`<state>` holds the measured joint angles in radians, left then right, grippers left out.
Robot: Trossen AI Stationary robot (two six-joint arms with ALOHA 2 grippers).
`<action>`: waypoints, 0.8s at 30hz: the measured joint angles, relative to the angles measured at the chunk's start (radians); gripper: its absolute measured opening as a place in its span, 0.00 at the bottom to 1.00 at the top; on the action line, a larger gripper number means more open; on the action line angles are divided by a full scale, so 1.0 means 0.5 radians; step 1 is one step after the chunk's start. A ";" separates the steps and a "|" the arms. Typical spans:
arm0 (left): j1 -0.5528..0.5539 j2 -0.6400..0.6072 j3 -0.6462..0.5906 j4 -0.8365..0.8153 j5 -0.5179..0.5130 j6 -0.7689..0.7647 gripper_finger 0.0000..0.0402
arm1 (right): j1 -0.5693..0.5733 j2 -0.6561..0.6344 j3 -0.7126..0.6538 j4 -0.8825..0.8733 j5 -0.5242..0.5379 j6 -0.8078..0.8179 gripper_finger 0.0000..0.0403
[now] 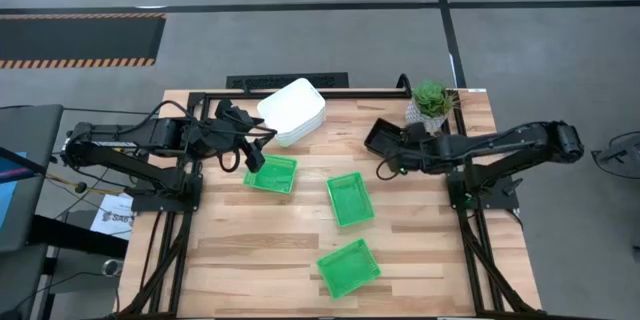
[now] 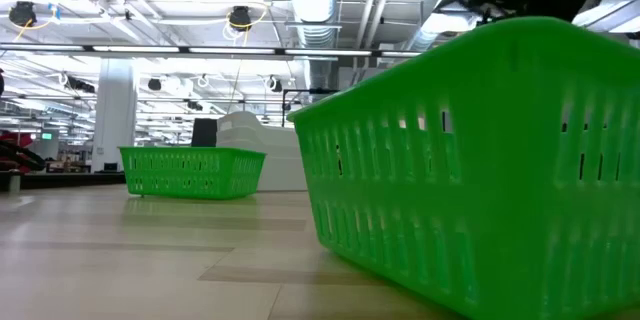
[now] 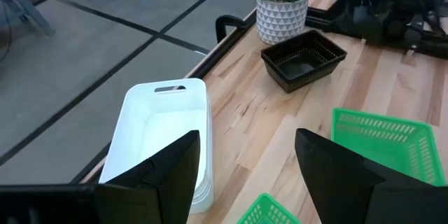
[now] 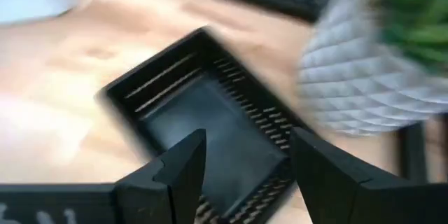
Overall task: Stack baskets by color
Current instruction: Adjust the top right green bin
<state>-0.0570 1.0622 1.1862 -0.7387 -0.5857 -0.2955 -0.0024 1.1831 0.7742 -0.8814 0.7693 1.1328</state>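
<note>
Green baskets (image 1: 349, 267), 3 in all, lie apart on the wooden table (image 1: 240, 250). Far left, the left gripper (image 1: 262, 148) hangs open beside stacked white baskets (image 1: 292, 111). Far right, the right gripper (image 1: 392, 158) spreads open over black baskets (image 1: 382, 135).

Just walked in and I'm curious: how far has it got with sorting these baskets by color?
The white baskets sit nested in one stack, and the black ones seem piled too. The right tool hangs open over the black basket, holding nothing. Three green baskets lie apart, unstacked.
</note>
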 joint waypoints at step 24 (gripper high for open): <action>-0.001 0.002 -0.001 0.493 0.078 0.482 0.56 | 0.603 0.000 0.000 0.913 -0.239 0.037 0.55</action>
<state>-0.0574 1.0630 1.1858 -0.4924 -0.5465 -0.0546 0.2993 1.1831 0.7742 -0.4251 0.6499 1.1515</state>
